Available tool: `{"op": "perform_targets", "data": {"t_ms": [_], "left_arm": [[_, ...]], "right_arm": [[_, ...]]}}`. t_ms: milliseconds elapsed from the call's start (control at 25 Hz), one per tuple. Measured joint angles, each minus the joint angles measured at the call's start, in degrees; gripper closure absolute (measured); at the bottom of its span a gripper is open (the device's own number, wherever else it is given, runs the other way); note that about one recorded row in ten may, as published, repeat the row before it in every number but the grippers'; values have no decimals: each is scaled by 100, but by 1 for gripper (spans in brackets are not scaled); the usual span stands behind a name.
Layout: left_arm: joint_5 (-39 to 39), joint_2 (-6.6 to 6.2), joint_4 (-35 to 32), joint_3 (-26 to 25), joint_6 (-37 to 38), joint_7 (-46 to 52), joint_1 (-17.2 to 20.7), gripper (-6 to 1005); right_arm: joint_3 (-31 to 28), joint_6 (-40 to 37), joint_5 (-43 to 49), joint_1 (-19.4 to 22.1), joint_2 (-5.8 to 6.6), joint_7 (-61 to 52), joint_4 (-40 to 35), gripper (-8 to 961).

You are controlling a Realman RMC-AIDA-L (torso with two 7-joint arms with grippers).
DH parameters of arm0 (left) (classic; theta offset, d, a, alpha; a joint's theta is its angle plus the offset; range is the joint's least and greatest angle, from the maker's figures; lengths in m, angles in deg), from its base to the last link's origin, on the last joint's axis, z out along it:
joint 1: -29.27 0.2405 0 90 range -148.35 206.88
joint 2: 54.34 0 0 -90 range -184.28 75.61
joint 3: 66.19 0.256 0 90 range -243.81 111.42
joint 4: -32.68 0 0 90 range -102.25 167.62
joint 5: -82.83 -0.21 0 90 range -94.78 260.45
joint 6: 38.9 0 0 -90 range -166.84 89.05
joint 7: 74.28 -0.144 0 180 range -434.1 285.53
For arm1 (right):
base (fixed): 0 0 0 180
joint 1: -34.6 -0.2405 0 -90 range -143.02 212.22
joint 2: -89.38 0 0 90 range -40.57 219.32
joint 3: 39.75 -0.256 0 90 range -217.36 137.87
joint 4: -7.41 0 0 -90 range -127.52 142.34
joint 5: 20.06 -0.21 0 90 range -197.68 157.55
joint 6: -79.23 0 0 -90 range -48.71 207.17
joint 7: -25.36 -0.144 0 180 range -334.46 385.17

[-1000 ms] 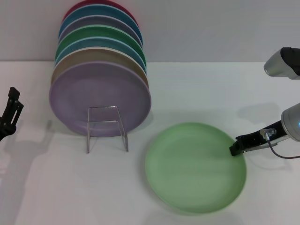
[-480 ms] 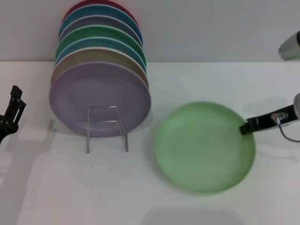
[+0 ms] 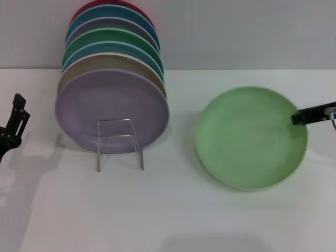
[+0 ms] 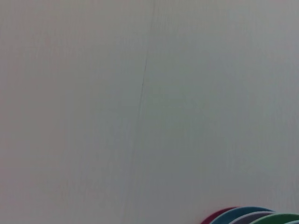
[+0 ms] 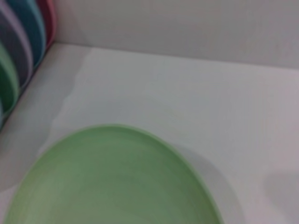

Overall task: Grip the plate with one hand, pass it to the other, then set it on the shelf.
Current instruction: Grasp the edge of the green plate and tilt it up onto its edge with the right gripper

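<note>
The pale mint-green plate (image 3: 249,137) hangs tilted above the white table, right of centre in the head view, with its shadow beneath it. My right gripper (image 3: 295,117) comes in from the right edge and is shut on the plate's right rim. The right wrist view shows the plate (image 5: 112,182) close up, with none of my fingers in the picture. The shelf (image 3: 119,142), a metal wire rack, stands left of the plate and holds the plate row. My left gripper (image 3: 16,123) waits at the far left edge, raised off the table.
A row of upright coloured plates (image 3: 113,68) leans in the shelf, a lilac plate (image 3: 113,107) foremost; the tops of the coloured plates (image 4: 252,217) show in the left wrist view. A grey wall (image 3: 236,31) closes the back of the table.
The right gripper has lifted the plate off the table and carried it up and to the right. The left gripper has barely moved.
</note>
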Motion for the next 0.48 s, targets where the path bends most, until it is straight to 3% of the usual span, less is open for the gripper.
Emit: {"op": "perform_targets", "data": {"t_ms": [480], "left_arm": [[-7, 9, 8, 16, 1, 37, 0, 216]], "right_arm": [[73, -1214, -31, 199, -69, 387, 110, 908]]}}
